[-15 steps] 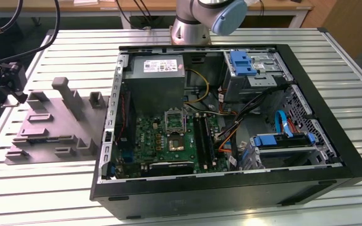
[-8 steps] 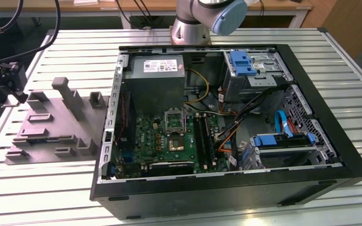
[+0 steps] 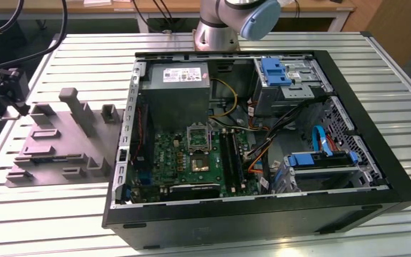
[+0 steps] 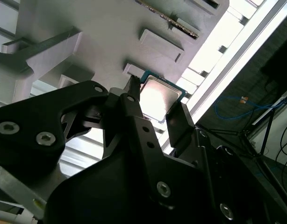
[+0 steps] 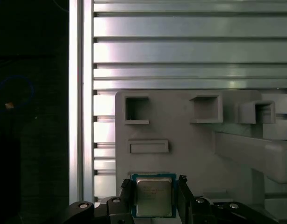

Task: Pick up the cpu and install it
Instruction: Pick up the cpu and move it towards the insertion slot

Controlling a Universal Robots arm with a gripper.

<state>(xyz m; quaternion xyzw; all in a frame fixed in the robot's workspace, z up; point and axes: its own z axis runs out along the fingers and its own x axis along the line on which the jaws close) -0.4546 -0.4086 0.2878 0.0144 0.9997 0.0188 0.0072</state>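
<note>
The arm's base column (image 3: pixel 213 32) is a round silver-grey tube, and the joint above it carries a rounded pale blue cap (image 3: pixel 260 18). Thin black cables (image 3: pixel 21 16) trail at the wrist end. The gripper (image 4: pixel 156 99) is matt black throughout, built from flat, angular links with rounded corners. Silver socket-head screws (image 4: pixel 8 127) sit recessed in the links, two side by side on one link and single ones further along. The fingers (image 4: pixel 136 119) are narrow black bars, one showing two small round holes along its length. A bare grey metal plate (image 4: pixel 10 186) shows behind the black housing.
</note>
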